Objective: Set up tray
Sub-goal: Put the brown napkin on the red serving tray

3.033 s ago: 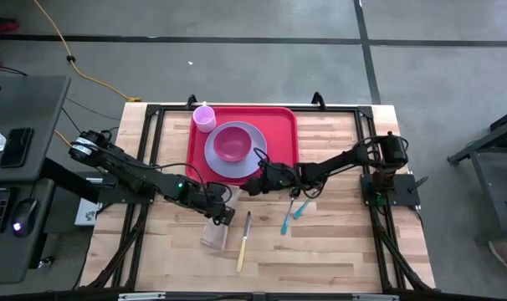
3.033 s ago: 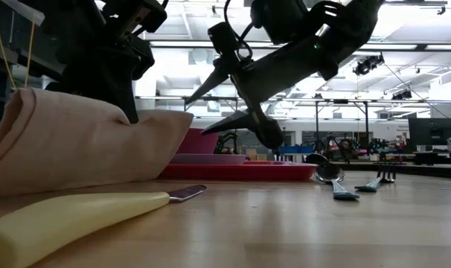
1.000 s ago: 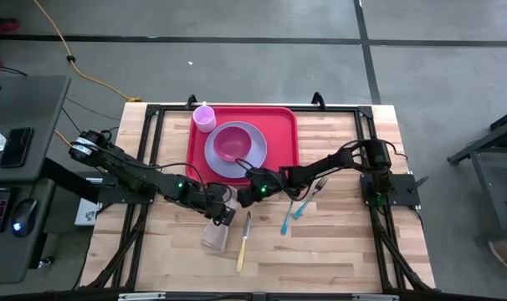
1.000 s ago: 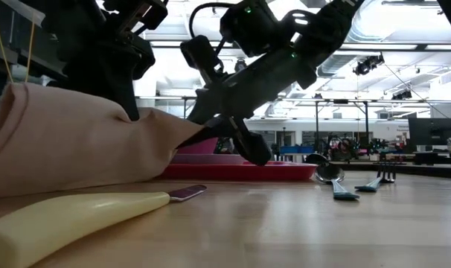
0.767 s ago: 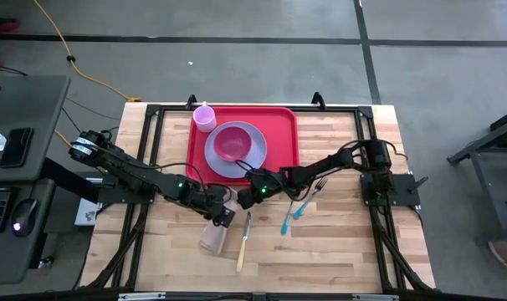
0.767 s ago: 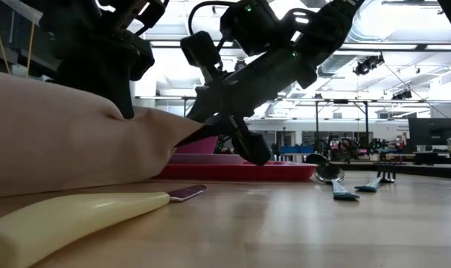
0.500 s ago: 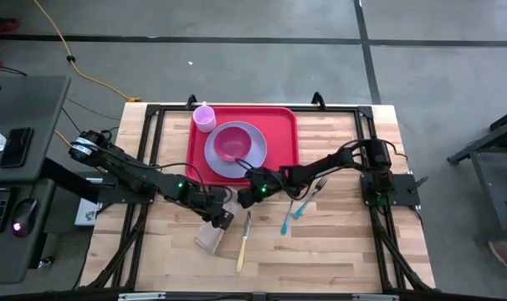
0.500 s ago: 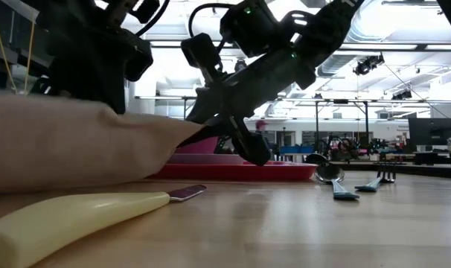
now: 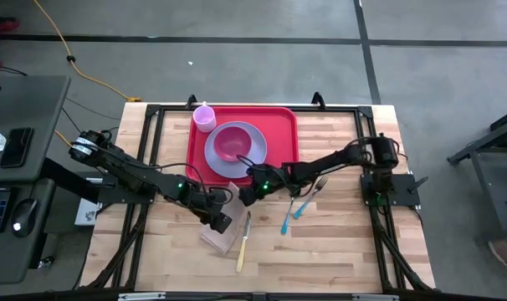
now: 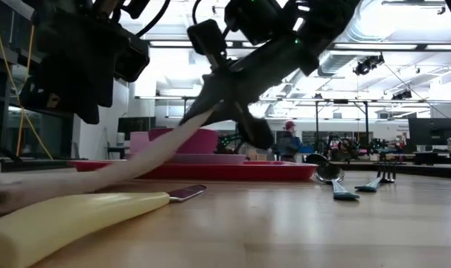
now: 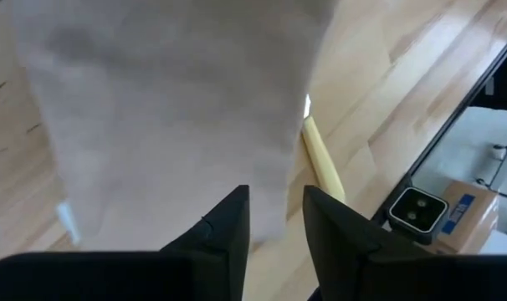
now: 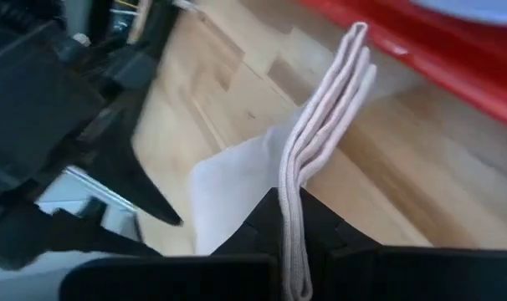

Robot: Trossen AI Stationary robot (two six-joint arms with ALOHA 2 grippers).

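right gripper (image 9: 243, 194) pinched tight on corner of folded beige napkin (image 9: 222, 232), lifting it just off tray's near edge. left gripper (image 9: 221, 222) above napkin's low end, fingers spread apart, nothing held. red tray (image 9: 283, 138) at table's far middle.

risk: single-corner pinch, so napkin may unfold or drag into yellow-handled knife (image 9: 243, 246) beside it; may snag on tray rim.

count, big to small: 1 tray, 1 lavender plate (image 9: 255, 155), 1 napkin, 1 pink bowl (image 9: 231, 143), 1 cup (image 9: 205, 118), 1 knife, 2 teal-handled utensils (image 9: 294, 212).

red tray (image 9: 283, 134), lavender plate (image 9: 255, 155), beige napkin (image 9: 224, 230)
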